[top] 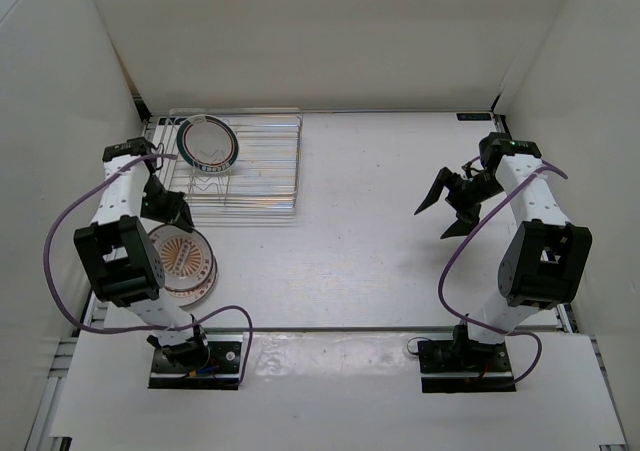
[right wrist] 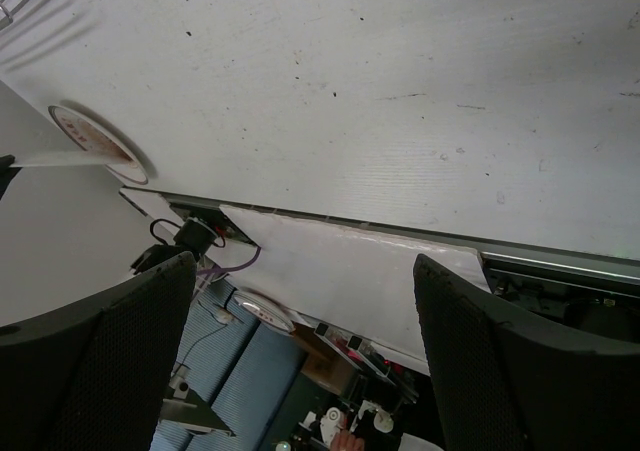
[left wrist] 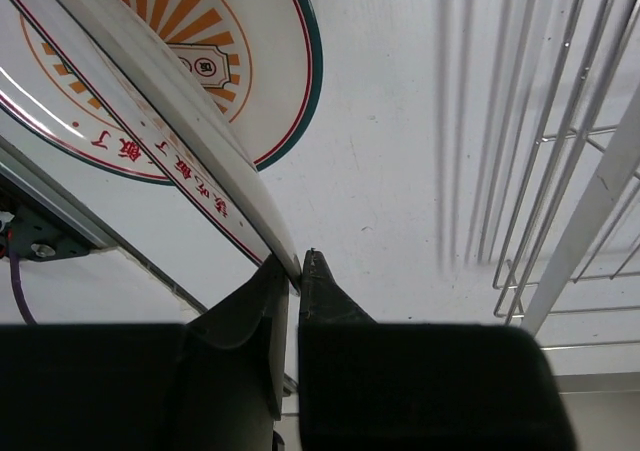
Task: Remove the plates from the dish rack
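Observation:
The silver wire dish rack [top: 250,176] stands at the back left, and its bars [left wrist: 560,171] show at the right of the left wrist view. One plate with a dark green rim [top: 207,143] stands upright in it. My left gripper [top: 172,214] [left wrist: 300,266] is shut on the rim of a tilted white plate [left wrist: 170,101] [top: 183,254]. That plate hangs just above another plate with an orange sunburst [left wrist: 250,51] lying flat on the table near the left arm. My right gripper [top: 450,203] [right wrist: 300,351] hovers open and empty over the right side, far from the rack.
White walls close in the table on the left, back and right. The table's near edge and a metal rail [right wrist: 560,261] lie below the right gripper. The left arm's purple cable [top: 60,231] loops beside the plates.

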`<state>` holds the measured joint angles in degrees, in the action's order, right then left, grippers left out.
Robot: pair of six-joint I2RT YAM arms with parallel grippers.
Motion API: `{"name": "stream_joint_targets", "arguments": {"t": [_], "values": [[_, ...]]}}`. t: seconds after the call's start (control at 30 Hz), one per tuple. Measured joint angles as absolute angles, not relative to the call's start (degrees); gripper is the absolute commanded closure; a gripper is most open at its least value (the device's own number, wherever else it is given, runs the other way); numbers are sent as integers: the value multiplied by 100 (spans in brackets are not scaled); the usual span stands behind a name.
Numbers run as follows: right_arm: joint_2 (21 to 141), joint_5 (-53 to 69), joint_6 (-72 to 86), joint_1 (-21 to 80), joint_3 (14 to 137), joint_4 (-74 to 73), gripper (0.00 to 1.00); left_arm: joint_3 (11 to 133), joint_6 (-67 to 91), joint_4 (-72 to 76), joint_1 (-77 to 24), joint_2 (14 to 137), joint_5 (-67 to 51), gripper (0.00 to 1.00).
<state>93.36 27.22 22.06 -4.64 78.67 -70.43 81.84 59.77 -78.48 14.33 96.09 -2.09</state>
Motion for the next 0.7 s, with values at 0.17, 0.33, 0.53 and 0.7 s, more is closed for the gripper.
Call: {"name": "stream_joint_targets", "arguments": {"t": [0.17,0.33,0.53,0.7], "values": [[9336,2722,2206,-464,7867,-7041,10,8184,5981,-7896,1433,9850,-325,85],[9336,2724,2206,-464,7867,-7039,10,8184,5957,-7905,1433,10003,-432,62],[9336,2722,2206,-464,7867,-7035,10,8379,5911,-7828,1433,10025,-445,30],[9336,2722,2206,-464,7867,-7035,10,8562,5872,-7754,1439,10029,-379,27]]}}
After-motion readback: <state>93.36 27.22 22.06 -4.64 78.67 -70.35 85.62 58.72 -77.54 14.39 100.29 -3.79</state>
